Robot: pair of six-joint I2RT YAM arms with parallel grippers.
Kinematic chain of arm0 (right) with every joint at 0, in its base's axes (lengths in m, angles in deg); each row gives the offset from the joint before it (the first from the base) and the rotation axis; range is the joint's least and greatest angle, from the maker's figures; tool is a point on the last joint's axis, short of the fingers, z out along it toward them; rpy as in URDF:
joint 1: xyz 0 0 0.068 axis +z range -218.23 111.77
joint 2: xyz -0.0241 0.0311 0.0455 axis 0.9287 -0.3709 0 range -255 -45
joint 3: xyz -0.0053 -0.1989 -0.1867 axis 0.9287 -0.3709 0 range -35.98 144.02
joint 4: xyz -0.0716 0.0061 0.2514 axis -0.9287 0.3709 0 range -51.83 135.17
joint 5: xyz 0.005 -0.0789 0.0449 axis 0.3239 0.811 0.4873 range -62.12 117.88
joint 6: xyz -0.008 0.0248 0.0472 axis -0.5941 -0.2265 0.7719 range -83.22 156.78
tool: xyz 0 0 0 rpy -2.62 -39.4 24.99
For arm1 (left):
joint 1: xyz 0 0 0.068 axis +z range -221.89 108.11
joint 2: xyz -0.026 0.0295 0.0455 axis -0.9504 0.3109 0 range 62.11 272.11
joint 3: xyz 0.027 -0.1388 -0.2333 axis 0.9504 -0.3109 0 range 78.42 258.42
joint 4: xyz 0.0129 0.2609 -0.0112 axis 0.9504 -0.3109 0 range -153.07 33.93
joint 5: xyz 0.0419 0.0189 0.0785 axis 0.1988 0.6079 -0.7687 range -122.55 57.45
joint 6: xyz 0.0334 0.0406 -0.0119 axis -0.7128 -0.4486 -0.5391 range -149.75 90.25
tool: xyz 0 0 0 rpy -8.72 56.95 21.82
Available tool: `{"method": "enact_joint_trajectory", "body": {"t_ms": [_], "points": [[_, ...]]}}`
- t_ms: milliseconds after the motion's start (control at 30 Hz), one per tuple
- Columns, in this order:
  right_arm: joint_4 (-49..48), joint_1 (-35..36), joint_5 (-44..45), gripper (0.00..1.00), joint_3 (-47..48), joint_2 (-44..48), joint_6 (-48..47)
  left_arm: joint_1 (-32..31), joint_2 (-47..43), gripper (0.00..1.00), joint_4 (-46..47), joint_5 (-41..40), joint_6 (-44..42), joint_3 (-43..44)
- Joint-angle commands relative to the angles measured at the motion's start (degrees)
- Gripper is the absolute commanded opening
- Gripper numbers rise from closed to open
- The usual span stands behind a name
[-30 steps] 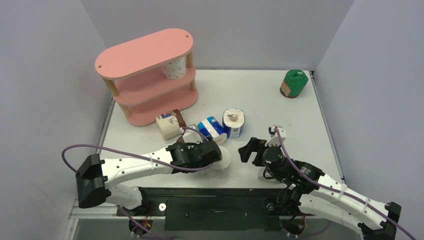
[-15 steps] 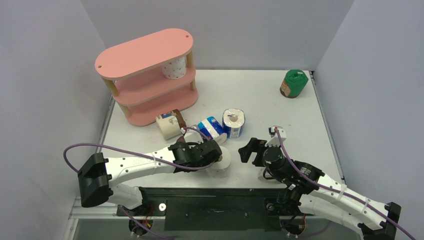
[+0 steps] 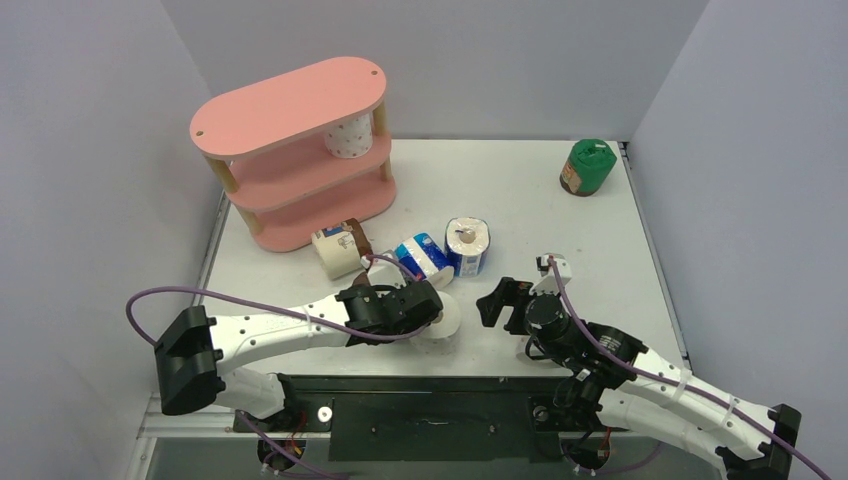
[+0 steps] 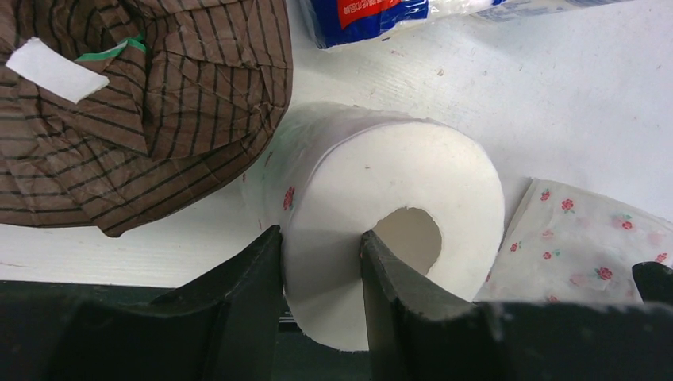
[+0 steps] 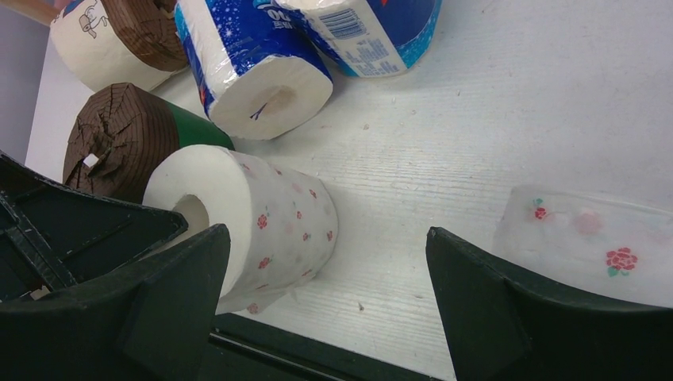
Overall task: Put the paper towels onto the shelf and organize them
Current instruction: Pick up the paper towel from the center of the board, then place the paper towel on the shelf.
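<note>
A white pink-dotted paper towel roll (image 4: pixel 413 190) stands upright at the table's near edge. My left gripper (image 4: pixel 321 246) is shut on its wall, one finger outside and one in the core hole; in the top view it (image 3: pixel 432 305) sits over that roll (image 3: pixel 447 318). My right gripper (image 5: pixel 327 232) stands open just right of this roll (image 5: pixel 270 222), with nothing between its fingers. A second dotted roll (image 5: pixel 587 246) lies by its right finger. The pink shelf (image 3: pixel 290 105) stands far left with one dotted roll (image 3: pixel 348 137) on its middle tier.
A brown striped roll (image 4: pixel 143 111) touches the held roll on its left. Two blue-and-white rolls (image 3: pixel 423 256) (image 3: pixel 467 245) and a beige roll (image 3: pixel 338 250) lie between the grippers and the shelf. A green roll (image 3: pixel 586 166) stands at the far right.
My left gripper has closed onto the dotted roll's wall, and the left arm has shifted slightly. The right arm has edged a little down. The rolls have not moved.
</note>
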Motion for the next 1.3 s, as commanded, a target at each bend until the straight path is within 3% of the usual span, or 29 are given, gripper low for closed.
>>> {"method": "enact_joint_trajectory", "body": {"t_ms": [0,300,433,567,667,767,900,1267], "points": [[-1.04,-0.12,0.26,0.89,1.13,1.17,0.7,0.05,-3.73,0.18,-0.79,-1.94,0.05,2.17],[-0.01,-0.16,0.71,0.89,3.56,1.38,-0.2,0.31,-11.57,0.12,-10.53,-8.0,-1.86,10.86],[-0.27,-0.17,0.63,0.89,4.62,0.21,-0.73,3.6,-15.51,0.12,-15.21,-11.83,-4.33,15.5],[-1.09,-0.13,0.55,0.89,5.61,-1.64,-1.47,13.42,-19.78,0.12,-14.98,-10.05,-9.93,16.95],[-1.57,-0.19,0.79,0.89,6.96,-3.54,-2.22,24.68,-22.13,0.12,-12.44,-5.73,-15.75,17.64],[-1.74,-0.2,1.31,0.89,9.25,-5.31,-3.65,36.26,-21.2,0.12,-10.33,0.91,-19.7,18.98],[-1.77,-0.33,2.17,0.89,12.16,-8.05,-5.74,47.17,-17.18,0.11,-8.09,8.54,-23.07,21.6],[-3.03,-2.39,1.26,0.89,16.23,-13.18,-9.89,62.68,-8.44,0.1,-2.73,17.55,-25.13,26.85]]}}
